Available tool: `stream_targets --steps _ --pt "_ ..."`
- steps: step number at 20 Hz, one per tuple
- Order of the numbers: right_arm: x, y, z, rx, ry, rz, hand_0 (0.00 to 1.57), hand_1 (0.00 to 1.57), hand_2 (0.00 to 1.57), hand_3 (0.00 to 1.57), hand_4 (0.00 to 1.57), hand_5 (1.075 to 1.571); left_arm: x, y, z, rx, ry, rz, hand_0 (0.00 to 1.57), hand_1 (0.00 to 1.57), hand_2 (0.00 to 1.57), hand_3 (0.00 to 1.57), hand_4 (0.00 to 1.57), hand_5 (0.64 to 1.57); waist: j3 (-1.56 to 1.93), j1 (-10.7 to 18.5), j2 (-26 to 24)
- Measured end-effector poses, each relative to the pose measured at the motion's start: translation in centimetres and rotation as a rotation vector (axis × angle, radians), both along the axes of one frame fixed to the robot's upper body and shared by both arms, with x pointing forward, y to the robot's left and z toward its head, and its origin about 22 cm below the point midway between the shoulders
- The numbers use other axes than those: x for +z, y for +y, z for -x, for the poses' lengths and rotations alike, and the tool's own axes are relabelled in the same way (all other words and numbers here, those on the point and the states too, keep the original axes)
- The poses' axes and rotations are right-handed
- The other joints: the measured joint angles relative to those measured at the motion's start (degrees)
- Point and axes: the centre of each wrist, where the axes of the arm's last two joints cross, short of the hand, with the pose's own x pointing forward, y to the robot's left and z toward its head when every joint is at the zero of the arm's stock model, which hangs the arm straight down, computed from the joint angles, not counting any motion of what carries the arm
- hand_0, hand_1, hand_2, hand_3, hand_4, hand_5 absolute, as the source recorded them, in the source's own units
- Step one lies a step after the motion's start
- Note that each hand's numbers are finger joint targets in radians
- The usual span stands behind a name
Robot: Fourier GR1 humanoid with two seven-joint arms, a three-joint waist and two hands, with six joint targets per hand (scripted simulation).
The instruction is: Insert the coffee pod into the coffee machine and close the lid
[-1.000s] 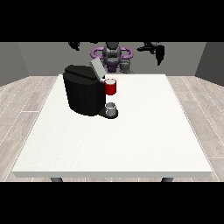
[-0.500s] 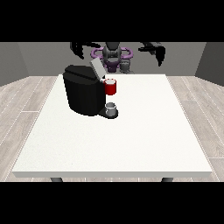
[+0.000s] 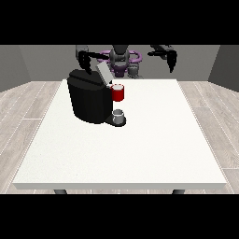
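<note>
The black coffee machine (image 3: pixel 90 100) stands on the left half of the white table (image 3: pixel 154 140), with its grey lid (image 3: pixel 103 74) tilted up. A red thing at the machine (image 3: pixel 118 92) sits at its front, above a grey cup-like thing (image 3: pixel 118 115) on the base. The small grey thing (image 3: pixel 134 70) beyond the table's far edge is part of the robot's body. The hand at the view's left (image 3: pixel 84 59) hangs just behind and above the machine, fingers pointing down and holding nothing. The hand at the view's right (image 3: pixel 171 58) hovers over the far right edge, also holding nothing.
The robot's purple-and-grey torso (image 3: pixel 120 58) is behind the far edge of the table. Bare white tabletop extends in front of and to the right of the machine.
The hand at the view's left has come down a little towards the top of the machine. The hand at the view's right has barely shifted. Nothing on the table has moved.
</note>
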Motion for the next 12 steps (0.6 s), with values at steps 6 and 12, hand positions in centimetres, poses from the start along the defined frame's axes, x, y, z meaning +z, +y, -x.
stream_targets --steps 6,12 --pt "0.5 1.5 -1.1 0.037 -0.013 0.045 0.00 0.00 0.00 0.00 0.00 1.571 0.6 0.7 0.9 0.031 -0.028 -0.002 0.00 0.00 0.00 0.00 0.00 1.571 -0.03 -1.1 1.2" --pt "1.4 1.7 -2.2 0.051 -0.037 0.061 0.00 0.00 0.00 0.00 0.00 1.571 0.8 1.1 1.2 0.051 -0.046 -0.003 0.00 0.00 0.00 0.00 0.00 1.571 -0.14 -1.5 2.7"
